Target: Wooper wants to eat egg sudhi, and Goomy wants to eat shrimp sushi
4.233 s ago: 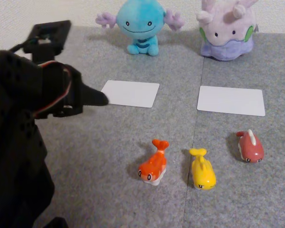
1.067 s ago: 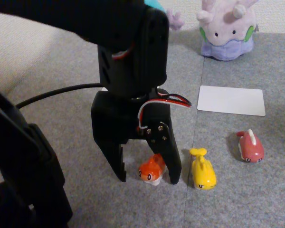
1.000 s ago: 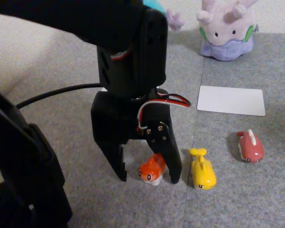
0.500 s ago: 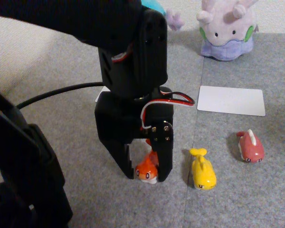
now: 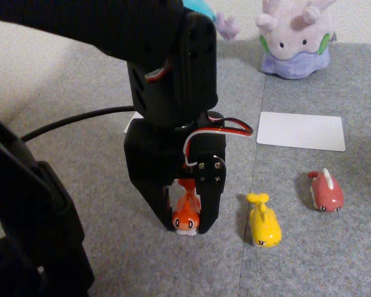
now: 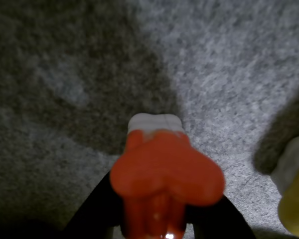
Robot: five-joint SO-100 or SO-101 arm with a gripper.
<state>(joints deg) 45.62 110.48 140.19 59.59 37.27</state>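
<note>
- Gripper (image 5: 187, 228) is now clenching the orange shrimp sushi (image 5: 187, 215); a sec ago the fingers were standing apart w/ the toy loose between them.
- Toy's been pulled a bit left & is sitting more upright, base touching the grey mat (image 5: 309, 247), near-centre.
- In wrist view the orange tail (image 6: 167, 174) is bulging up between both fingers.
- Yellow egg sushi (image 5: 263, 224) is waiting just right of it, the red one (image 5: 325, 191) further right.
- Goomy (image 5: 295, 38) is sitting far right behind the white card (image 5: 301, 131); Wooper (image 5: 201, 6) is mostly hidden by the arm.
- Prob. next: lift, carry to Goomy's card.
</note>
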